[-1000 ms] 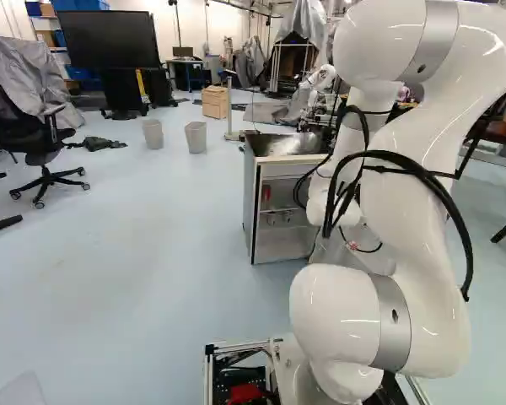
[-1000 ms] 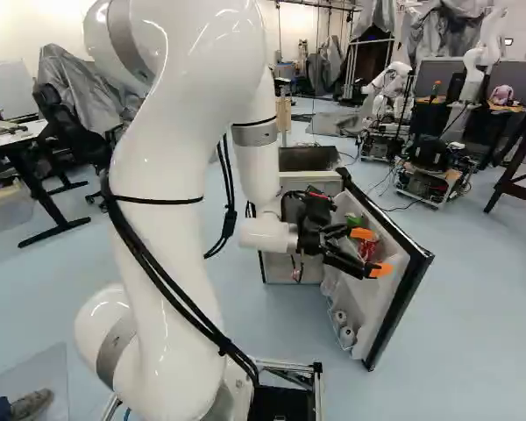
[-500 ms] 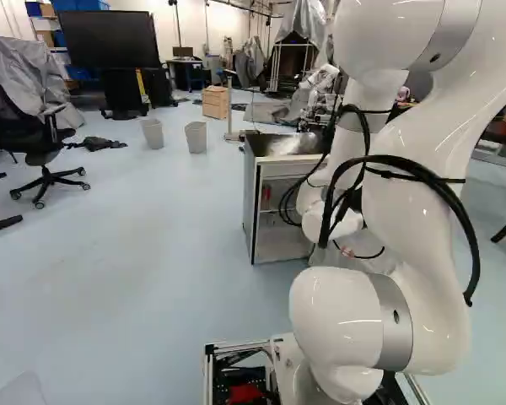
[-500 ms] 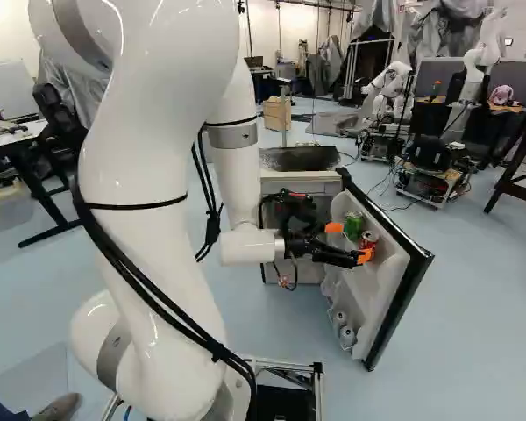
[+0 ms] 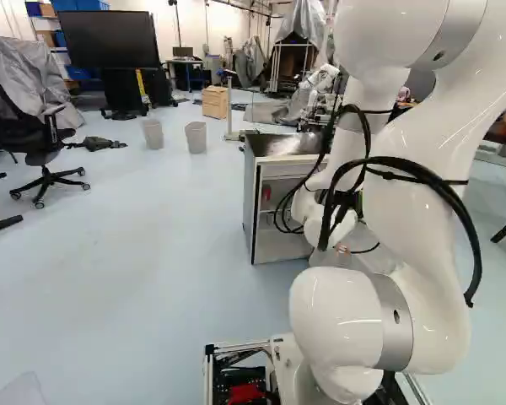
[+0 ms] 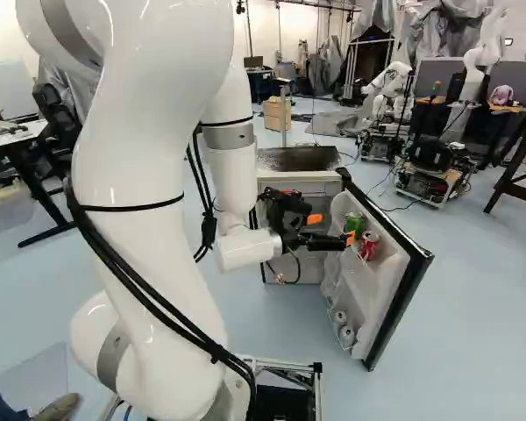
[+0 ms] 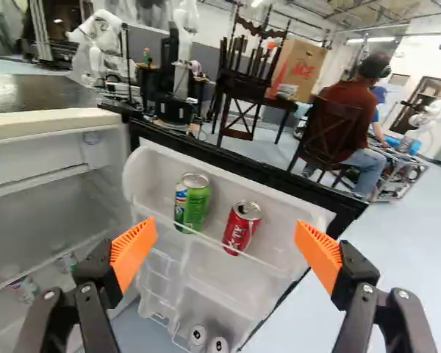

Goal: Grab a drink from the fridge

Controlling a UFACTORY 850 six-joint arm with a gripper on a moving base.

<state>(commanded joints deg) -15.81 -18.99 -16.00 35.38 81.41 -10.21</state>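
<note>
White arm and end effector have swung left

Since the earlier frames they have moved away from the red can; the base and the fridge have stayed put. Its two fingers are spread wide, with orange pads facing each other; the red can and a green can stand apart on the top shelf of the open door, ahead of the fingers and between them in the wrist view; the green one is left of the red one.
</note>
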